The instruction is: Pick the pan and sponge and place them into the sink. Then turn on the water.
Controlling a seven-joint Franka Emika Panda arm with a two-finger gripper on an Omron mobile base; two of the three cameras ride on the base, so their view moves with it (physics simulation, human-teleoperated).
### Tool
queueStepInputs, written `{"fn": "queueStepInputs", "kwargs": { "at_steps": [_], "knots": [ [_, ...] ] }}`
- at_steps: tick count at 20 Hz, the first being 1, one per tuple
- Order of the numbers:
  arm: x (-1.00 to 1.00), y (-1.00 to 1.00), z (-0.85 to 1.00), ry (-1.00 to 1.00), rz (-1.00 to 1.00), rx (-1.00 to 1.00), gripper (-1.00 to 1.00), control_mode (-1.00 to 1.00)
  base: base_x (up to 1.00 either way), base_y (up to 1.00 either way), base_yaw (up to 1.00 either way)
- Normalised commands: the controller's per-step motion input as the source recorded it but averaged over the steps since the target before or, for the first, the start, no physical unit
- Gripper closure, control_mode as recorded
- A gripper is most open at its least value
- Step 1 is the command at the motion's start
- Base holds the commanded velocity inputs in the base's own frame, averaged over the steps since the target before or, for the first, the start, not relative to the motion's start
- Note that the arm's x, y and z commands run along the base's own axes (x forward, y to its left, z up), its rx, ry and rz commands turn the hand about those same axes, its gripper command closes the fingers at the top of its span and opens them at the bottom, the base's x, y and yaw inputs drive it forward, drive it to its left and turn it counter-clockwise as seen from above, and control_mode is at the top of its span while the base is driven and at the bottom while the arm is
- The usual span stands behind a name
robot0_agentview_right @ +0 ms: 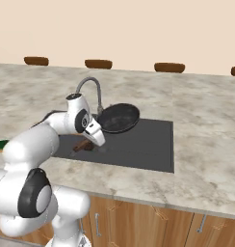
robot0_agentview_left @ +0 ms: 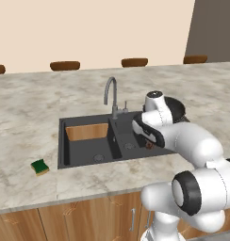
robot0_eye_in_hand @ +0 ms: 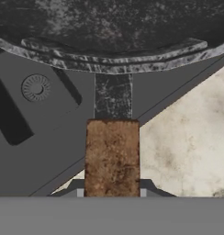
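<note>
My gripper (robot0_eye_in_hand: 112,193) is shut on the brown handle (robot0_eye_in_hand: 112,156) of the black pan (robot0_eye_in_hand: 114,59). The pan (robot0_agentview_right: 119,117) hangs tilted in the air over the black sink (robot0_agentview_right: 153,144), close to the grey faucet (robot0_agentview_right: 90,87). In the left base view my arm covers most of the pan (robot0_agentview_left: 177,108), and the gripper (robot0_agentview_left: 147,141) is over the sink's (robot0_agentview_left: 84,150) right side. The green and yellow sponge (robot0_agentview_left: 40,166) lies on the counter left of the sink. No water is in view at the spout.
A wood-brown panel (robot0_agentview_left: 87,132) leans in the left basin. The marble counter (robot0_agentview_left: 32,113) runs around the sink, with its front edge near the base. Brown stool tops (robot0_agentview_left: 65,65) line the far side.
</note>
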Motion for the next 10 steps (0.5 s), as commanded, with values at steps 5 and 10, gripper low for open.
{"fn": "queueStepInputs", "kwargs": {
  "at_steps": [5, 10],
  "knots": [
    [0.01, 0.62, 0.0, 0.0, 0.0, 0.0, 1.0, -1.0, 0.0, 0.0, 0.0],
    [0.04, 0.62, 0.0, 0.0, 0.0, 0.0, 1.0, -1.0, 0.0, 0.0, 0.0]
  ]
}}
